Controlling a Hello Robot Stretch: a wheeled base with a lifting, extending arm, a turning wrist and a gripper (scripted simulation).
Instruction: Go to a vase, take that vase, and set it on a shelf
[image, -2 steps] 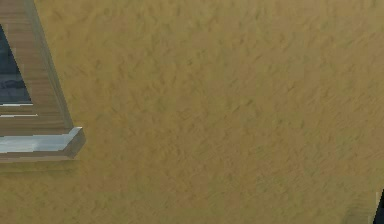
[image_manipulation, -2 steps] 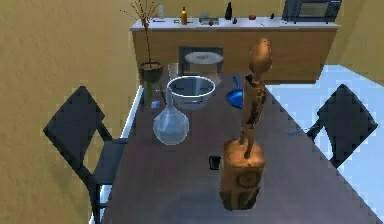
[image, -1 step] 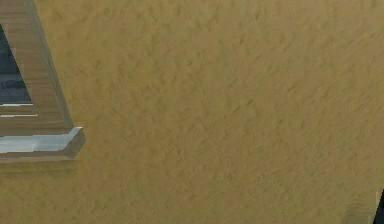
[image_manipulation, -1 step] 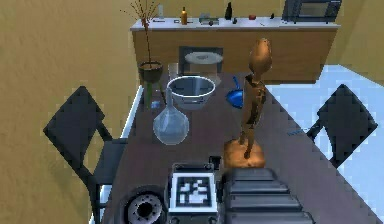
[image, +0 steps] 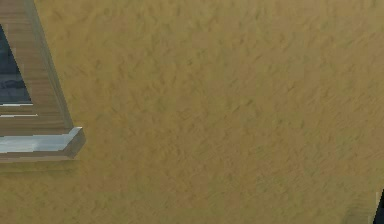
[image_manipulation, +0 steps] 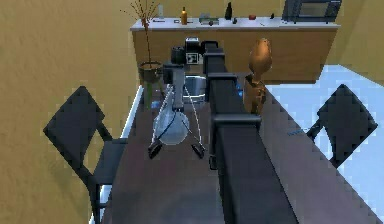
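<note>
A home's kitchen-dining room: a long dark tabletop (image_manipulation: 312, 172) flanked by black chairs (image_manipulation: 75, 125), a wooden counter (image_manipulation: 300, 52) bearing a microwave (image_manipulation: 311, 10) and bottles (image_manipulation: 183, 15), ochre walls (image: 220, 110), and a framed window (image: 32, 80).

Forward view: wall (image: 220, 110) evenly, softly lit, faint mottling, no glare; window frame (image: 45, 90) at the left edge leans (lens distortion only), with a dark pane (image: 8, 70) and a shaded band under the sill (image: 40, 142). Arm side view: moderate diffuse light - dark worktop (image_manipulation: 150, 195) shows a dull sheen, floor (image_manipulation: 300, 100) at right reads pale and bright.
</note>
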